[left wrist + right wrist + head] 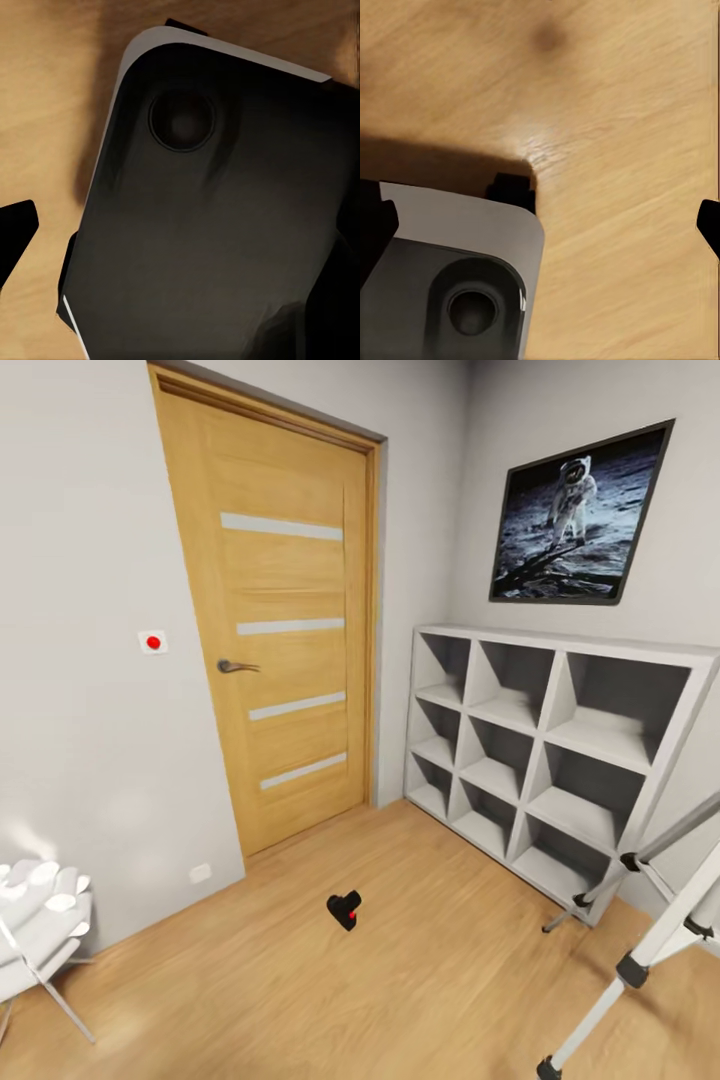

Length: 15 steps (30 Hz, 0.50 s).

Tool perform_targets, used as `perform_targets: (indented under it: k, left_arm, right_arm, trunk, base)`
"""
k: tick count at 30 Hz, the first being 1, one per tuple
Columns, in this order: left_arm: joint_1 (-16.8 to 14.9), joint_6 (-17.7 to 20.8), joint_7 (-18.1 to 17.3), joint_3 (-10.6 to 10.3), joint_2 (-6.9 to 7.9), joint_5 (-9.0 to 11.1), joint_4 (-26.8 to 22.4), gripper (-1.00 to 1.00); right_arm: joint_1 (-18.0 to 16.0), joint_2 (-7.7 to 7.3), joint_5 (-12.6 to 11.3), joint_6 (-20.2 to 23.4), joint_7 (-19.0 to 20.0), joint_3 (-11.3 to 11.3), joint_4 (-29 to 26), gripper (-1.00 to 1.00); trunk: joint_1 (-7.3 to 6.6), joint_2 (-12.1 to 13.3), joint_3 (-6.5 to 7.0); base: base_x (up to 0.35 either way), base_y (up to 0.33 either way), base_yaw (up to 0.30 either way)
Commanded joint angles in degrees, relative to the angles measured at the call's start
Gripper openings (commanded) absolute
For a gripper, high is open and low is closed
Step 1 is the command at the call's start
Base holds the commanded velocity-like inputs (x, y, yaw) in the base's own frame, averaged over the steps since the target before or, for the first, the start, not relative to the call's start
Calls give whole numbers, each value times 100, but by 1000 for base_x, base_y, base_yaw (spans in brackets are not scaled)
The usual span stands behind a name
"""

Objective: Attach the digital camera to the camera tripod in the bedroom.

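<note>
Wrist cameras face floor (607, 112); digital camera (344, 909) lies near camera tripod (640, 950).

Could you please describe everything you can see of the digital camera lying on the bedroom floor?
The digital camera is a small black body with a bright red dot on its side. It looks like matte plastic, and a short bump projects from it. It rests alone on the light wood plank floor, roughly midway between the oak door and the camera tripod. Nothing but the floor touches it, and finer detail is too small to make out.
</note>
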Motion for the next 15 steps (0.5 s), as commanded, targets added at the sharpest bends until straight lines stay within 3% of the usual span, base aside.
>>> perform_targets:
  k: [1,15]
  left_arm:
    - [4,-5,2,-5,0,29,-11,100]
    - [4,-24,-13,-5,-8,28,-11,100]
  right_arm:
    - [-7,-3,44,10,15,12,7,100]
    - [-7,-29,44,14,8,12,7,100]
  trunk:
    - [3,-2,-5]
    - [3,-2,-5]
  base:
    - [322,0,0]
    - [321,27,0]
